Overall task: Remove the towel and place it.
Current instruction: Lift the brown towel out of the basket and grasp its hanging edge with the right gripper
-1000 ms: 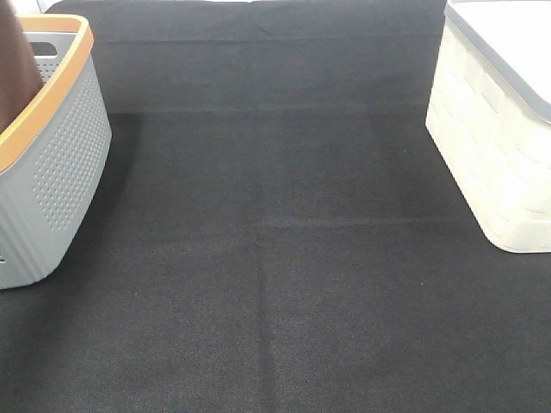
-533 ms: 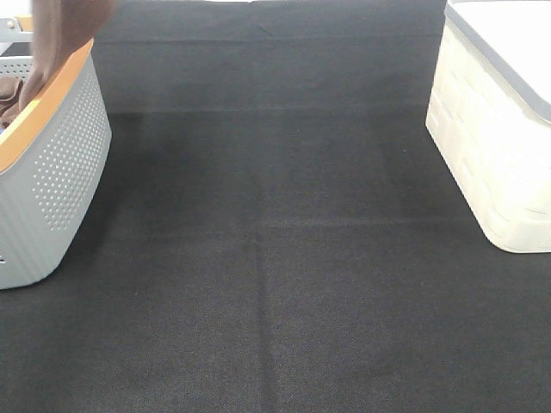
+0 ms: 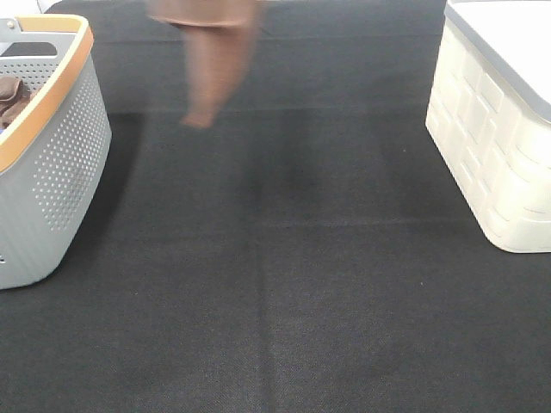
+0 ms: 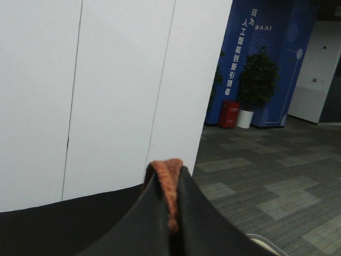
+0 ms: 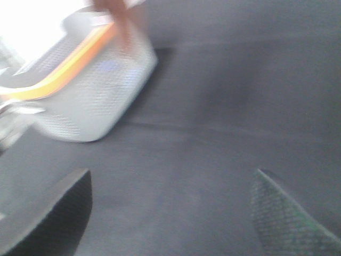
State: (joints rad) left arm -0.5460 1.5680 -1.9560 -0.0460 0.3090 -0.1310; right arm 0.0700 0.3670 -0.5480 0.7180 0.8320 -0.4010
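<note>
The reddish-brown towel hangs blurred in the air at the top of the exterior high view, right of the grey basket, over the black table. In the left wrist view my left gripper is shut on a fold of the towel, pinched between its two black fingers. The left gripper itself is out of the exterior high view. My right gripper is open and empty, well above the table; its view shows the basket and the hanging towel far off.
The grey basket with an orange rim stands at the left edge and holds darker brown cloths. A cream lidded box stands at the right edge. The black cloth table lies between them.
The towel has swung out of the basket and moved right, from the top left corner to above the table's far middle. Basket and box have not moved.
</note>
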